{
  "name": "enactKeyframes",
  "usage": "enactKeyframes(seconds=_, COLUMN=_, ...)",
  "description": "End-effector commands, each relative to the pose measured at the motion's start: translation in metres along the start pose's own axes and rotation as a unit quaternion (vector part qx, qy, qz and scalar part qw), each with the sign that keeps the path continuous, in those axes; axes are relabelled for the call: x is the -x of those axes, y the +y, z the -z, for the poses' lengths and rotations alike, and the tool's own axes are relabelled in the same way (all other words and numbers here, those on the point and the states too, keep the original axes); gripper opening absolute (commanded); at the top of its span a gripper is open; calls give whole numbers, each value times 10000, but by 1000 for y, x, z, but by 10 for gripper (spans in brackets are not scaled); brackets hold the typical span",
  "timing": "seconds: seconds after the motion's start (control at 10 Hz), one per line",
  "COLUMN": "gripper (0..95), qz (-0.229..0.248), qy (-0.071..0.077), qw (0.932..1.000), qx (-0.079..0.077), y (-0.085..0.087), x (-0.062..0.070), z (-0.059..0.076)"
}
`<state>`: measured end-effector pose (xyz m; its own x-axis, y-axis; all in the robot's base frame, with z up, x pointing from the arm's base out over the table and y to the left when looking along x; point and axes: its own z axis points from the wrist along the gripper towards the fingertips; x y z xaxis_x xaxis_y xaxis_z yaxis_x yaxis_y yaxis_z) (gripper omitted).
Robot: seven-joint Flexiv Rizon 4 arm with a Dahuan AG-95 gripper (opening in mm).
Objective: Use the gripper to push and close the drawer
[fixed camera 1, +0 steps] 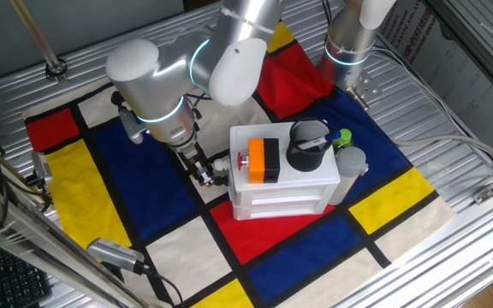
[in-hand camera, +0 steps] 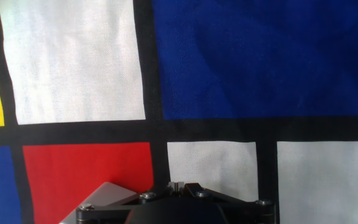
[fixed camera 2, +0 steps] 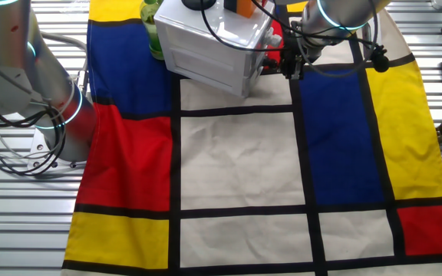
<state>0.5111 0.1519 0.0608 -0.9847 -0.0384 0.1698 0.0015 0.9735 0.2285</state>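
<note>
gripper [fixed camera 1: 205, 174] has its fingers pressed together, right by the cabinet's [fixed camera 1: 285, 184] left end where the drawer [fixed camera 1: 222, 168] sits. light, stiff plastic i'd guess, so push flat on the end face.

Ribbed metal counter [fixed camera 1: 452, 111] w/ red/blue/yellow/white block-pattern cloth [fixed camera 1: 161, 197] spread over it; small white cabinet [fixed camera 1: 285, 192] sits on cloth.

light: bright, even | shadows: soft | glare: metal arms | focus: sharp, slight hand-view blur
</note>
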Motion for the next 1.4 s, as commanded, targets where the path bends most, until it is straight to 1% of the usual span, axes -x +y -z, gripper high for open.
enactKeyframes(seconds=0.1, gripper=0, qz=115, qy=-8, qw=9999, qx=-13, y=0, x=0, z=0)
enactKeyframes(seconds=0.2, gripper=0, qz=168, qy=-9, qw=9998, qx=-82, y=0, x=0, z=0)
enactKeyframes(seconds=0.3, gripper=0, qz=223, qy=32, qw=9996, qx=-184, y=0, x=0, z=0)
enactKeyframes(seconds=0.5, gripper=0, qz=373, qy=103, qw=9990, qx=-216, y=0, x=0, z=0)
enactKeyframes(seconds=0.7, gripper=0, qz=445, qy=223, qw=9987, qx=-142, y=0, x=0, z=0)
enactKeyframes(seconds=0.8, gripper=0, qz=404, qy=248, qw=9989, qx=-11, y=0, x=0, z=0)
enactKeyframes(seconds=1.4, gripper=0, qz=358, qy=253, qw=9990, qx=-15, y=1, x=0, z=0)
